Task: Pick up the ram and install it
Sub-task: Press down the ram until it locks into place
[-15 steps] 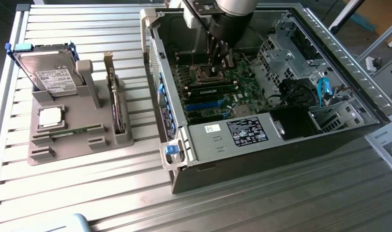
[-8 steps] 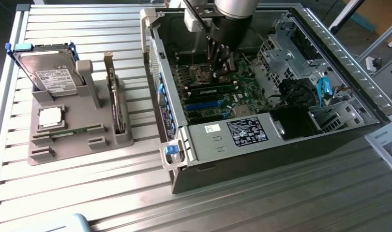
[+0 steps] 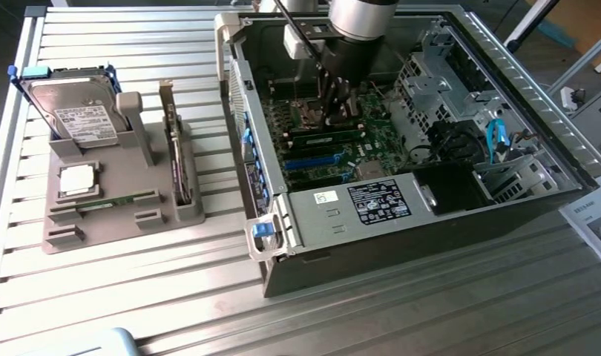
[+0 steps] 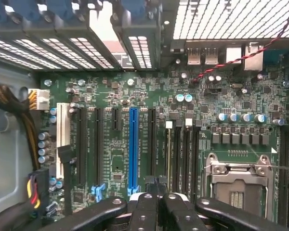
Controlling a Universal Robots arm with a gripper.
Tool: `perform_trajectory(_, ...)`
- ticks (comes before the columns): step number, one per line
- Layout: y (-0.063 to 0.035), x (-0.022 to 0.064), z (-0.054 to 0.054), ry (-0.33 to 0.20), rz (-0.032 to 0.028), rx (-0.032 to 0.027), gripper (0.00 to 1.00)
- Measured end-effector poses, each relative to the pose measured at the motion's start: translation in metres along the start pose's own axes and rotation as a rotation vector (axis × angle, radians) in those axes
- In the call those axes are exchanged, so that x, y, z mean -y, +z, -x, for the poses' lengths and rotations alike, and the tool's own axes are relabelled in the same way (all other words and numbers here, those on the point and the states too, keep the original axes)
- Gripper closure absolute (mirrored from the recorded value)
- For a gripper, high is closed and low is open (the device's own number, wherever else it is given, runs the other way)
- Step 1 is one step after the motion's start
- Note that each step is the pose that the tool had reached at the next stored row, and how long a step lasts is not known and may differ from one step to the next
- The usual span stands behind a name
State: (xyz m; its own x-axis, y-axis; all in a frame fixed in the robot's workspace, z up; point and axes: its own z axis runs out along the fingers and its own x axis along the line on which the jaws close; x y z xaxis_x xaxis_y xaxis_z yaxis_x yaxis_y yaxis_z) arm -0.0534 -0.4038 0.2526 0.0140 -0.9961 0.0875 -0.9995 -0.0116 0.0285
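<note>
1. The hand (image 3: 335, 122) reaches down into the open computer case (image 3: 311, 245), in the upper middle of the exterior view. Its fingers are drawn almost fully together.
2. I take the ram (image 3: 330, 138) to be the long dark-green strip on the motherboard (image 3: 370, 148), directly under the fingertips. I cannot tell whether the fingers press on its top edge or only hover over it.
3. A second green stick (image 3: 117, 201) lies in the grey holder (image 3: 102, 226) on the counter (image 3: 400, 319), at the exterior view's left, well apart from the hand.
4. Risk: if the strip is off the slot's line or tilted, a downward push could bend it or seat one end only.
5. Risk: the open processor socket (image 4: 236, 185) lies just beside the memory slots (image 4: 183, 154). A sideways slip could damage its contacts.
6. Risk: with so narrow a grip, a thin board could twist or slide between the pads.
7. The exterior view gives the arm's depth in the case, the holder and the hard drive (image 3: 78, 111) standing in it.
8. The wrist view gives the closed hand (image 4: 156, 190) over the board, the blue slot (image 4: 133, 144) beside black ones, and a red-and-black wire (image 4: 231, 60) crossing near the rear ports.
</note>
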Motion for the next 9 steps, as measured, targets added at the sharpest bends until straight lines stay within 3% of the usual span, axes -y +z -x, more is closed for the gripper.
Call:
perform_trajectory(4, 0.0085, 0.0004, 0.008, 0.0, 0.0004, -0.0001, 0.89)
perform_trajectory(9, 0.0121, 0.0004, 0.008, 0.0, 0.0005, -0.0005, 0.89)
